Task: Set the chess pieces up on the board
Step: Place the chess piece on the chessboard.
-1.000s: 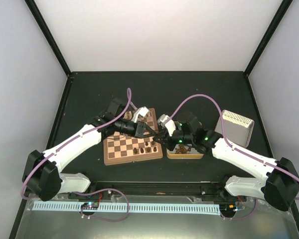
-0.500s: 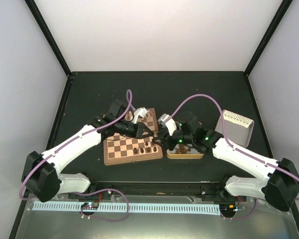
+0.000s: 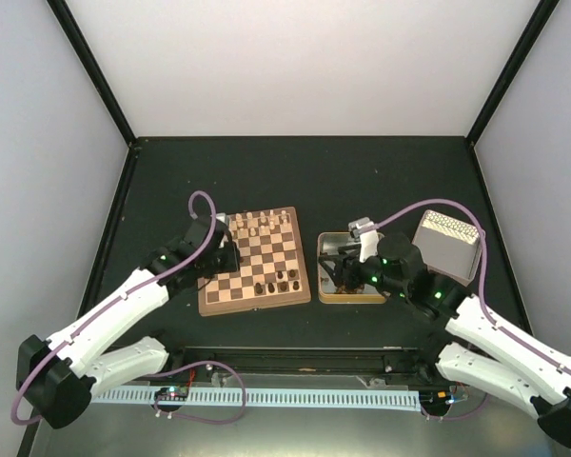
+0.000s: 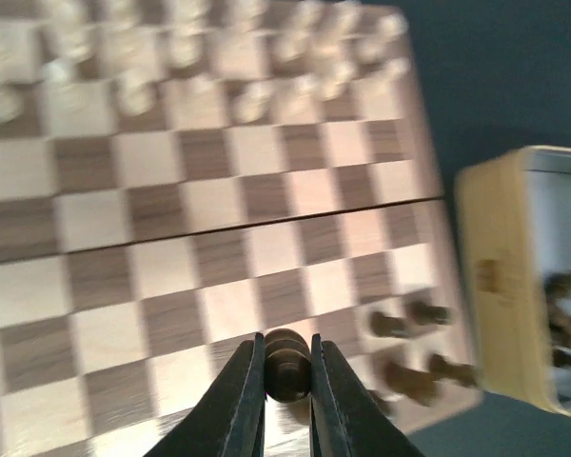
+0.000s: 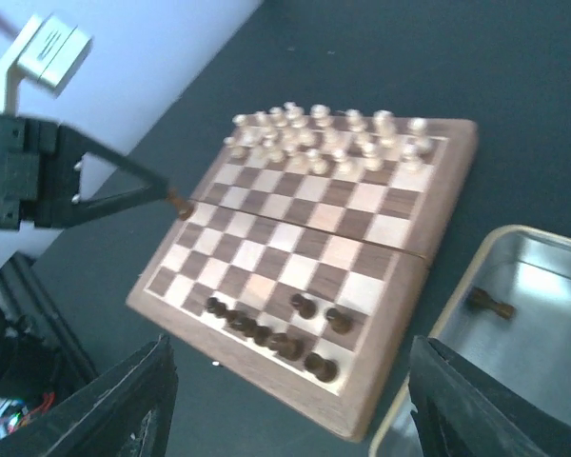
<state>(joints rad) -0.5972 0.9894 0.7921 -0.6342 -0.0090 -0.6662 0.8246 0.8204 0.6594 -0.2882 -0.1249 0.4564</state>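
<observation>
Left end effector is pinched shut on one dark chess piece right at the left edge of the board; right end effector is spread wide, holding nothing, over the tin.

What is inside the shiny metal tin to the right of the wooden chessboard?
A few small dark brown wooden chess pieces lie in the shiny square metal tin. The right tool covers part of it from above, so I cannot count them.

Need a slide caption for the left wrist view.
Left jaws shut on a dark chess piece over the board; pale pieces line the far rows, tin at right.
</observation>
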